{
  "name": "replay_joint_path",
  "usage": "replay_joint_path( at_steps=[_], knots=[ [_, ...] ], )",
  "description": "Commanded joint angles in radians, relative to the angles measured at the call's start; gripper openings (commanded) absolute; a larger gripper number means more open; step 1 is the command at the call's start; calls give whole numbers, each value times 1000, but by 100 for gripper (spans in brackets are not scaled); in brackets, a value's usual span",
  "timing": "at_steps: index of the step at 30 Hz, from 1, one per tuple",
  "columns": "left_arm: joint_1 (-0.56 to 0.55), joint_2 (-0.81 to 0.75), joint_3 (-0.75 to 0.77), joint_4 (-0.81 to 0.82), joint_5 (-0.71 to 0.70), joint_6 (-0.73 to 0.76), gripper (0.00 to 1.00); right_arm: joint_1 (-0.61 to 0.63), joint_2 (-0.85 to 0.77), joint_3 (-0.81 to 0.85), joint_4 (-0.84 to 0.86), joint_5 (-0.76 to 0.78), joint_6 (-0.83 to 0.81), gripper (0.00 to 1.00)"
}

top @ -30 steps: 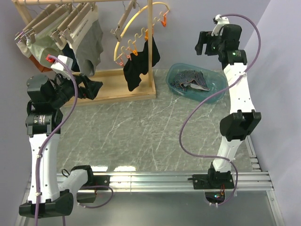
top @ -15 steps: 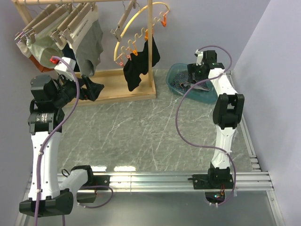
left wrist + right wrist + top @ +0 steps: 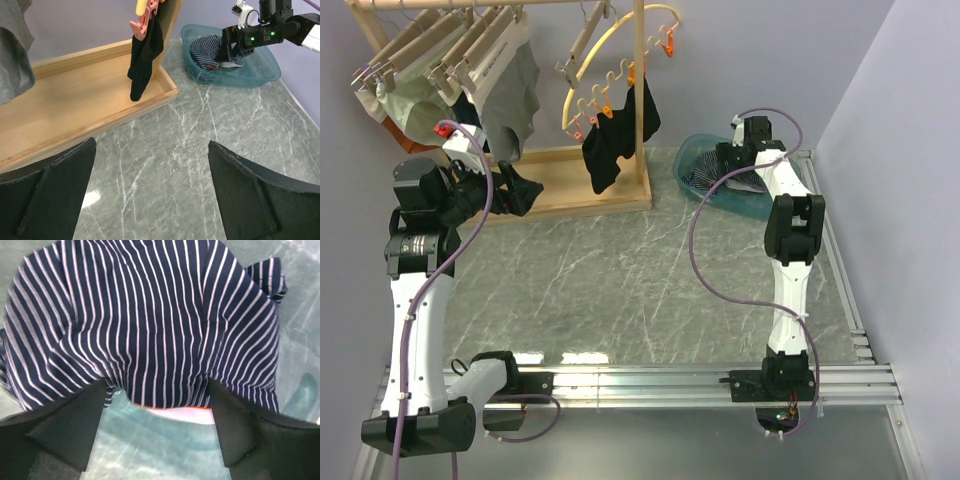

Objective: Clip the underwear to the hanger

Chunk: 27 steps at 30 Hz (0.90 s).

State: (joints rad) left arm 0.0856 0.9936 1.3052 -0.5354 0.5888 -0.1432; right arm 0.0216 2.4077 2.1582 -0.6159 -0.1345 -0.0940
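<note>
Overhead, at two o'clock on the grey marble table (image 3: 620, 280), the right gripper (image 3: 731, 164) dips into the translucent teal plastic tub (image 3: 692, 186). The pale wooden bar hanger with metal clips (image 3: 582, 45) hangs on the wooden rack (image 3: 642, 100) at eleven o'clock, well apart.

From the left wrist, the left gripper (image 3: 155, 192) gapes empty, facing the tub.

From the right wrist, spread fingers (image 3: 65, 427) sit over the navy pinstriped boxer briefs (image 3: 150, 325) without pinching them. Nothing's clipped, and I'd say the pick-up, carry and clipping all remain.

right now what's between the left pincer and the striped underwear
In the left wrist view, bare marble tabletop runs from the left pincer to the wall of the teal basin; the underwear lies inside.
</note>
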Motion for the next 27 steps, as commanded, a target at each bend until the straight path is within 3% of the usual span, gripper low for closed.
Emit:
replay_joint_path(
  at_steps=[1, 6, 7, 9, 18, 27],
  knots=[
    [-1, 10, -3, 22, -3, 4, 99, -5, 18, 49, 21, 29, 13, 80],
    [-3, 0, -50, 40, 23, -1, 99, -14, -45, 38, 34, 1, 30, 32],
    [-1, -6, -56, 43, 25, 1, 99, -12, -64, 35, 36, -8, 27, 14],
    [-3, -12, -67, 54, 17, 2, 99, -14, -120, 38, 36, -14, 28, 0],
    [-1, -58, -104, 70, 48, 39, 99, -12, -395, 46, 56, -51, 48, 0],
    [-3, -85, -141, 58, 78, 79, 99, -12, -605, 20, 36, -189, 56, 0]
  ],
)
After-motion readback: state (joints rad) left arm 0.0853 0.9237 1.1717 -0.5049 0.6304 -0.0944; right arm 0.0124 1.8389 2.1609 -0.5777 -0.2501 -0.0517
